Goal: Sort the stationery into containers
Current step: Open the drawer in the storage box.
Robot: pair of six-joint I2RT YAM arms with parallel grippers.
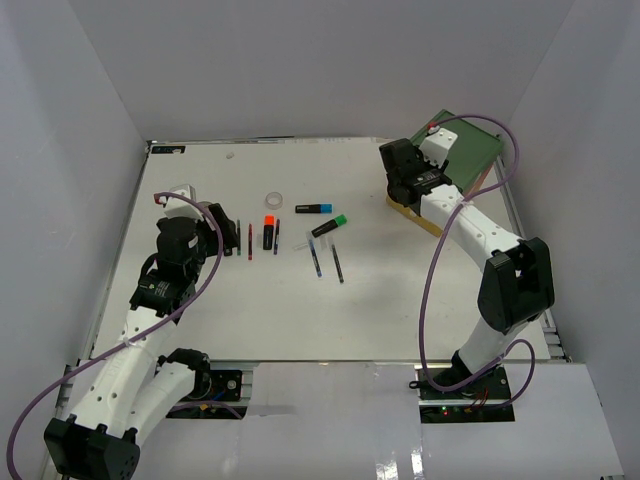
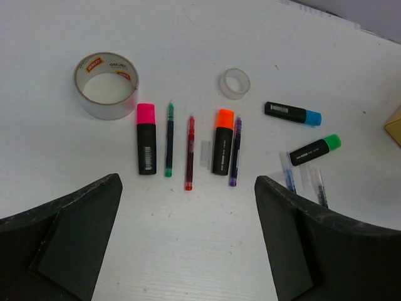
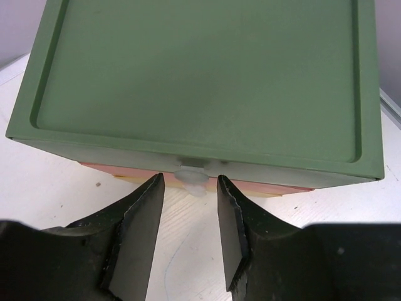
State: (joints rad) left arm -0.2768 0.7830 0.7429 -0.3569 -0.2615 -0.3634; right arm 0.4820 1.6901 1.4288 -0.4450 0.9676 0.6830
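- Fingers [image 3: 141, 232] of the right gripper [image 3: 189, 188] are held apart on either side of the white knob [image 3: 193, 177] at the chest's green front edge. A narrow gap is seen on each side, so nothing is pinched.
- The chest [image 3: 200, 75] is placed at the far right corner of the table [image 1: 300, 310]. Its green top is turned to the right wrist camera, and an orange-red strip [image 3: 113, 168] is seen just under it.
- The left gripper [image 1: 212, 225] is held over the table's left side. Its fingers [image 2: 62, 244] are spread wide and nothing is held between them.
- All stationery is laid on the table, well apart from the chest.
- The larger tape roll [image 2: 106, 84] is seen at the left and the small clear roll [image 2: 235, 83] further right.
- Below the rolls, a pink-capped marker [image 2: 146, 138], a green-tipped pen [image 2: 169, 139], a red pen [image 2: 189, 152], an orange-capped marker [image 2: 222, 141] and a purple pen [image 2: 235, 150] are lined up side by side.
- To the right, a blue-capped marker [image 2: 292, 113] and a green-capped marker [image 2: 315, 149] are seen.
- A blue pen and a black pen lie just below the green-capped marker.
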